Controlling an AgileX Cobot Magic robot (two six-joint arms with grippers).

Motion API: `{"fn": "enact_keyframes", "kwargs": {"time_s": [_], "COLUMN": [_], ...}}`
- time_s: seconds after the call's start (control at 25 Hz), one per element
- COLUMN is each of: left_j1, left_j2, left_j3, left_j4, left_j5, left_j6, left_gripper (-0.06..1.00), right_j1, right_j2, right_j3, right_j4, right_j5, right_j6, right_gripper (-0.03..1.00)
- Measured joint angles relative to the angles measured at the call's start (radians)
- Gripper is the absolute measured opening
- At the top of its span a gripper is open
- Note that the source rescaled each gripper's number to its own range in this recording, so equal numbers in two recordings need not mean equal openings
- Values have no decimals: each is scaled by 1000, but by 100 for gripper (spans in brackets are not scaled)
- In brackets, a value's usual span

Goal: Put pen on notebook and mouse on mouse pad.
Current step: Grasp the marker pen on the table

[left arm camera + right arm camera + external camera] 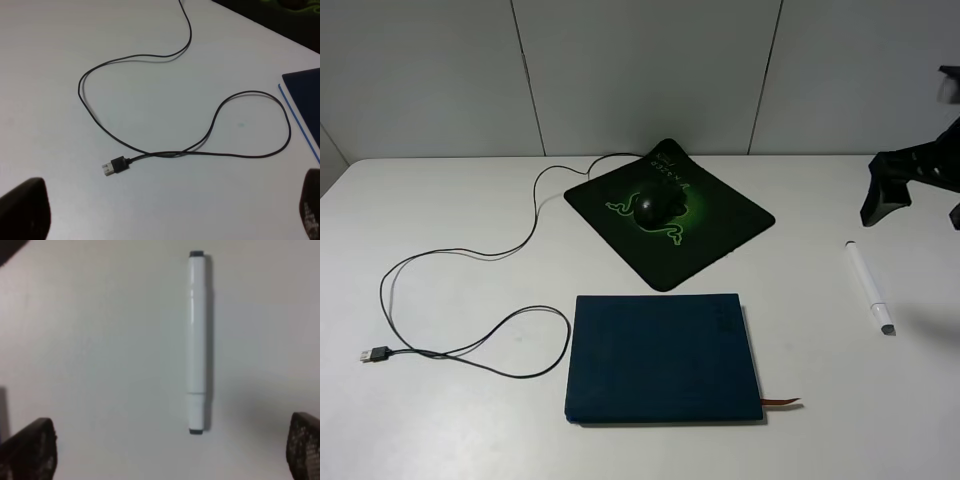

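Note:
The black mouse (pixel 650 207) sits on the black mouse pad (pixel 720 225) with the green logo, at the middle back of the table. The dark blue notebook (pixel 660 355) lies closed at the front centre, nothing on it. Right of it, the white pen (pixel 870 287) lies on the bare table. My right gripper (pixel 920 200) hovers open above and behind the pen; in the right wrist view the pen (pixel 196 340) lies between its spread fingertips (pixel 30 450). My left gripper (pixel 167 207) is open in front of the cable's USB plug (pixel 114 165), and out of the exterior high view.
The mouse's thin black cable (pixel 535 215) loops across the left half of the table to the USB plug (pixel 374 354). A brown ribbon (pixel 782 403) sticks out of the notebook's front right corner. The notebook's edge (pixel 306 95) shows in the left wrist view.

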Motion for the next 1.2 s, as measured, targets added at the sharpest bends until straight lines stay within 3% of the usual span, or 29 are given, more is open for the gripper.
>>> {"fn": "enact_keyframes", "kwargs": {"time_s": [0.2,1.2], "left_j1": [0,0], "left_j2": [0,0], "left_j3": [0,0], "left_j4": [0,0], "left_j5": [0,0], "left_j6": [0,0], "left_gripper": [100,100], "right_j1": [46,11], "right_j2": [100,427], "right_j3": [-2,-27], "right_j4": [-26,-33], "right_j5": [-46,-176], "right_j6": [0,-36], "right_gripper": [100,100]}}
